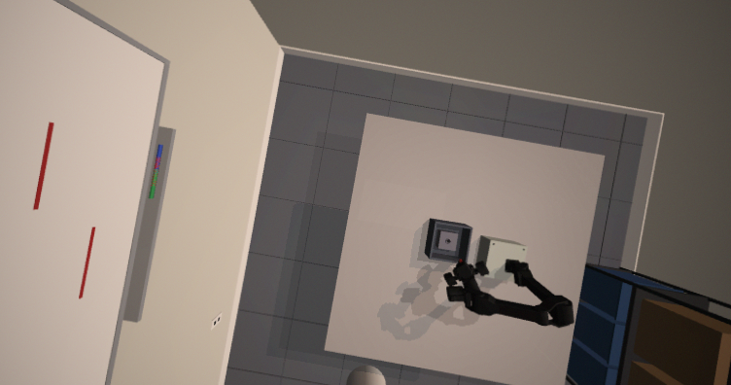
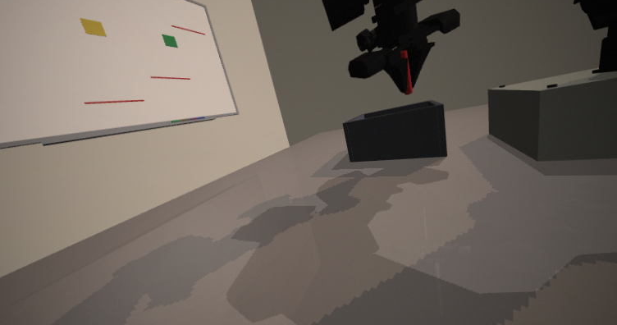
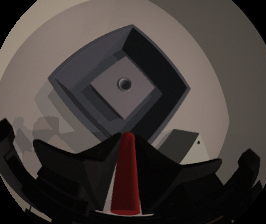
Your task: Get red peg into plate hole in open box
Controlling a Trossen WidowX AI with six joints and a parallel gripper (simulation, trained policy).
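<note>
The red peg (image 1: 460, 261) (image 2: 409, 72) (image 3: 127, 175) is held roughly upright, leaning slightly in the exterior view. My gripper (image 2: 407, 89) (image 3: 127, 137) is shut on it. The peg's lower end is above the rim height of the open dark box (image 1: 431, 238) (image 2: 397, 139) (image 3: 81, 65), and looks near its near-right side in the top view, not over the middle. The pale plate (image 1: 453, 246) (image 3: 104, 82) lies at the bottom of the box. Its round hole (image 1: 447, 240) (image 3: 124, 84) is visible and empty. The exterior view hides the plate.
A pale grey-green block (image 1: 499, 252) (image 2: 514, 121) (image 3: 176, 145) stands right of the box, with a gap between them; the arm's base part is on it. Both stand on the light table (image 1: 409, 167) (image 2: 388, 279). Arm shadows fall across the table.
</note>
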